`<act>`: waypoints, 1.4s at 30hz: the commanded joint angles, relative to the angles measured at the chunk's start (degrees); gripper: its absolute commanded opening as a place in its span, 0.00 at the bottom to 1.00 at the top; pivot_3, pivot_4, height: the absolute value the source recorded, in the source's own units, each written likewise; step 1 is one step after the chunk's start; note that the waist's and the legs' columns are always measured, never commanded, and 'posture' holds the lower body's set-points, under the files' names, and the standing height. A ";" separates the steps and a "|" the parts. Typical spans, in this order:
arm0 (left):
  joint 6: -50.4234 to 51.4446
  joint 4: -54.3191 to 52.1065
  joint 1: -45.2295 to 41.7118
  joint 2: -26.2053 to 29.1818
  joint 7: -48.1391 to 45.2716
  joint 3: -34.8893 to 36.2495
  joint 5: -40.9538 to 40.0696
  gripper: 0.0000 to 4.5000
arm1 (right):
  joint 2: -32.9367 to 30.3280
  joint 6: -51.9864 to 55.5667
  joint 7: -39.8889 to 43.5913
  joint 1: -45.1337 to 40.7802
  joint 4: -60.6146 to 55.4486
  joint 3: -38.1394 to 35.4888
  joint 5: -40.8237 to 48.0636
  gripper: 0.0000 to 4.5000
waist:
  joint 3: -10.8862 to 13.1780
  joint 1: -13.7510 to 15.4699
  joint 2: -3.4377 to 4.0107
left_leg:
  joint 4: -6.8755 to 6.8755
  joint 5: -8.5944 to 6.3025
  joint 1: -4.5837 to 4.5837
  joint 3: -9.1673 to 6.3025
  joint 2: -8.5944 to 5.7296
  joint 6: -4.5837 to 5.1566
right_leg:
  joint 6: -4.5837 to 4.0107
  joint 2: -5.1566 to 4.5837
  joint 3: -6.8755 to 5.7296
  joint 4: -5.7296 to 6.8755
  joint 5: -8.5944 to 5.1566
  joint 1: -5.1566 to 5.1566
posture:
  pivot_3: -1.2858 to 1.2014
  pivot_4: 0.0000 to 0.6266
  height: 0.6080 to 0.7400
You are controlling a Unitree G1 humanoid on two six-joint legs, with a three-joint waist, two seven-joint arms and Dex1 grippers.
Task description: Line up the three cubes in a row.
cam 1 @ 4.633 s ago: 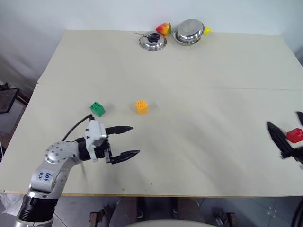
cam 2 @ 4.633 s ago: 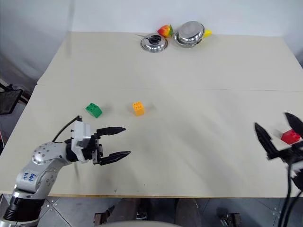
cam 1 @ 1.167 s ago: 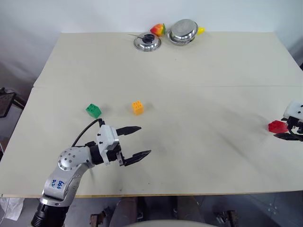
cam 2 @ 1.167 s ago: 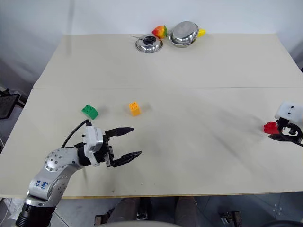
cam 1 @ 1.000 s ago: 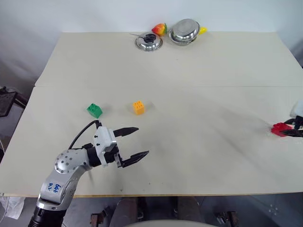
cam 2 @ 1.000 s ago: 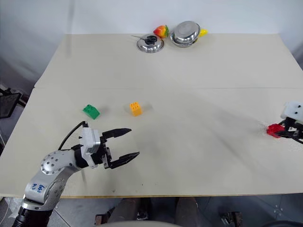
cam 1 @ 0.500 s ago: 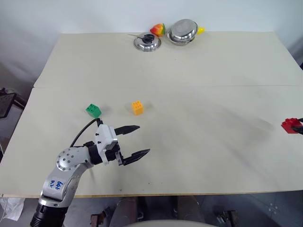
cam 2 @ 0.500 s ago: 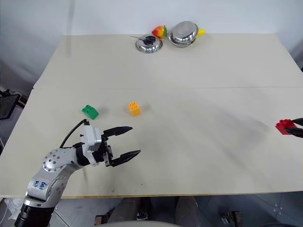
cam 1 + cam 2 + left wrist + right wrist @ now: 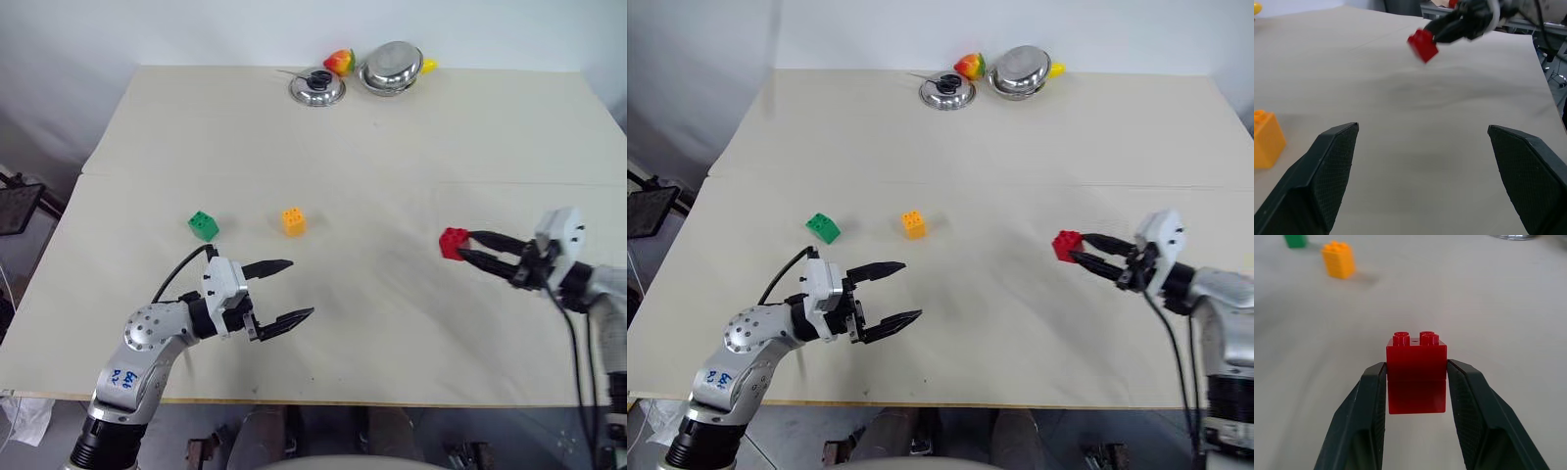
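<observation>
The right gripper (image 9: 460,245) pinches the red cube (image 9: 1416,372) above bare table (image 9: 392,147), well right of the orange-yellow cube (image 9: 293,220). The green cube (image 9: 203,225) sits just left of that one. The left gripper (image 9: 288,290), fingers spread and empty, hovers nearer the table's front edge.

Two cubes (image 9: 203,225) (image 9: 293,220) are sitting side by side on table (image 9: 392,137) w/ left gripper (image 9: 287,291) just in front, third cube (image 9: 454,242) sitting well right (in right gripper (image 9: 468,247)), bowls (image 9: 315,86) (image 9: 390,66) at far edge.

Three studded plastic cubes: one green (image 9: 203,225), one orange-yellow (image 9: 293,221), one red (image 9: 454,242). Two shiny steel bowls (image 9: 392,67). One red-yellow toy fruit (image 9: 339,61).
</observation>
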 commanded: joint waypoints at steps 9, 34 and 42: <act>-0.24 -0.53 -1.05 1.28 -1.39 1.24 -0.74 1.00 | -3.17 -13.00 6.20 -1.74 9.23 4.54 -6.14 0.32 | -0.01 -0.41 -0.02 | 0.01 0.01 0.06 0.03 0.04 0.02 | 0.00 0.07 0.00 0.02 0.00 0.04 | 0.52 0.24 1.00; -0.52 0.39 -1.95 1.26 -2.19 1.35 -0.64 1.00 | -7.98 -7.26 11.25 -11.07 13.65 8.39 -8.38 1.00 | 0.00 -0.46 -0.03 | 0.21 0.00 0.01 -0.01 0.09 0.04 | 0.00 0.03 -0.04 0.11 0.00 0.05 | 0.52 0.24 1.00; -1.43 0.96 -1.98 2.19 -5.27 2.36 -1.52 1.00 | -6.67 -1.83 10.11 -15.77 15.70 12.43 -10.96 1.00 | 0.00 -0.45 -0.04 | 0.21 0.00 -0.01 -0.02 0.09 0.04 | 0.00 0.02 -0.05 0.10 0.00 0.04 | 0.52 0.24 1.00</act>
